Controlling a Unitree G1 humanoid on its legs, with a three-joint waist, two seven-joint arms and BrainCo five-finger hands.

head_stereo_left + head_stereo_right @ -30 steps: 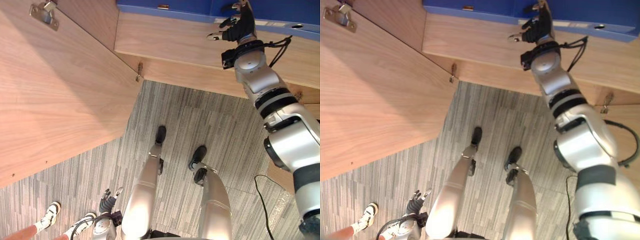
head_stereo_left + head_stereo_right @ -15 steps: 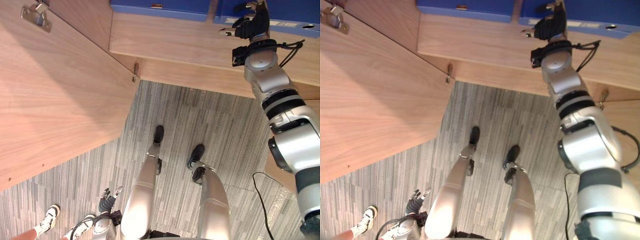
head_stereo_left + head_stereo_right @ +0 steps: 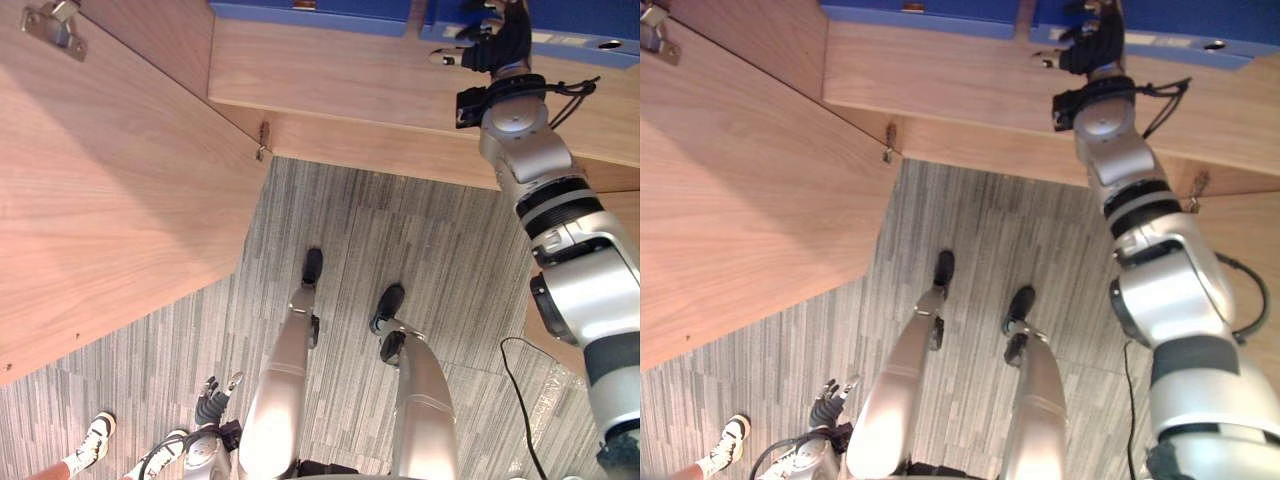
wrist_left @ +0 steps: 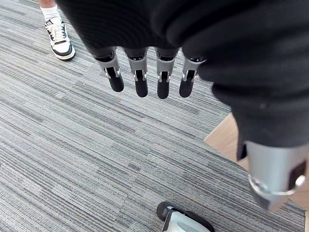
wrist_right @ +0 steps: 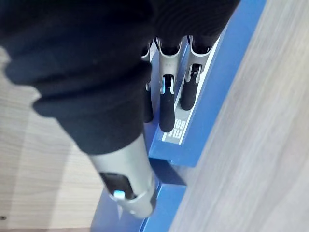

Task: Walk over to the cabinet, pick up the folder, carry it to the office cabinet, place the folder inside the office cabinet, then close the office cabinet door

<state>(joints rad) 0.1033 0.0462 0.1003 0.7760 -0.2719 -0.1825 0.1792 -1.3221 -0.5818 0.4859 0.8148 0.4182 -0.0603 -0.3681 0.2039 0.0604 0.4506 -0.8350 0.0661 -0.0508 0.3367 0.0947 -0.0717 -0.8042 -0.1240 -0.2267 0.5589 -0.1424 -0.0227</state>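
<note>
A blue folder (image 3: 585,20) with a white spine label lies on the wooden cabinet shelf (image 3: 350,85) at the top right. My right hand (image 3: 497,48) reaches up to its left end. In the right wrist view the straight fingers (image 5: 166,106) rest on the spine of this folder (image 5: 219,82), with the thumb (image 5: 128,193) apart over the gap beside it. A second blue folder (image 3: 310,10) lies to its left. My left hand (image 3: 213,398) hangs low near the floor, its fingers (image 4: 140,79) straight and holding nothing.
The open wooden cabinet door (image 3: 110,200) stands out at the left, hinged (image 3: 263,140) to the shelf's front edge. Grey striped carpet (image 3: 400,230) lies below. A person's white shoes (image 3: 97,436) stand at the lower left, close to my left hand.
The whole picture has shifted a little as the camera moved. My right hand has pushed slightly further onto the blue folder's spine. The left hand still hangs low.
</note>
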